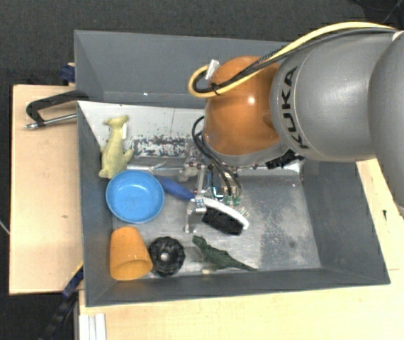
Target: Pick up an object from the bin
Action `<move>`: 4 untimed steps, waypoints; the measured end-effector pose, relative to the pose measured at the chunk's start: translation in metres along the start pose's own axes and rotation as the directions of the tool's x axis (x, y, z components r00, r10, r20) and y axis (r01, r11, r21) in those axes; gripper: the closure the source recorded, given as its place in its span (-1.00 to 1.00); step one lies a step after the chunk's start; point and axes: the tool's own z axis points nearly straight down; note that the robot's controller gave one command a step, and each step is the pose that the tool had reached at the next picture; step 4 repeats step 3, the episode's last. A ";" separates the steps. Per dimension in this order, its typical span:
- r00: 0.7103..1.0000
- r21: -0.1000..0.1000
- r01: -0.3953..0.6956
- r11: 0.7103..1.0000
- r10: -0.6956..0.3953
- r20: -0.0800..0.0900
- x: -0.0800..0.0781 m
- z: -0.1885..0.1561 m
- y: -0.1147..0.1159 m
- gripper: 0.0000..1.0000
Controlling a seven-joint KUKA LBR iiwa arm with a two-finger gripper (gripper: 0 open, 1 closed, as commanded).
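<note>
Along the near wall of the bin, starting at the near left corner, lie an orange cup on its side, a black round knob-like piece touching it, and a green toy lizard stretched toward the middle of that wall.

Just behind the lizard, about the middle of the bin floor, lies a small dark thing with a white rim. It is oblong, tilted, and apart from its neighbours. The hand hangs right at its left end, low over the floor, and this is the thing it is over. Whether the hand is open or closed I cannot tell; the wrist and its orange cover hide too much of it.

I judge the thing to be light and fairly stiff, perhaps a small brush or a toy shoe — I cannot say which. The white rim looks smooth and may slip, so a hold across the narrow width at mid-length seems safer than one at an end. It is not likely to be fragile.

Left of the hand, by the left wall, sits a blue bowl, with a blue handle-like piece between bowl and hand. Farther back, near the far left corner, a yellow toy shark lies along the left wall.
</note>
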 end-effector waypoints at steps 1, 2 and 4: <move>0.996 0.002 -0.087 0.996 0.087 0.001 -0.004 0.067 -0.033 -1.00; 0.996 -0.001 -0.087 0.996 0.087 0.008 -0.006 0.064 -0.031 1.00; 0.997 -0.004 -0.076 0.997 0.076 0.018 0.009 -0.058 -0.030 1.00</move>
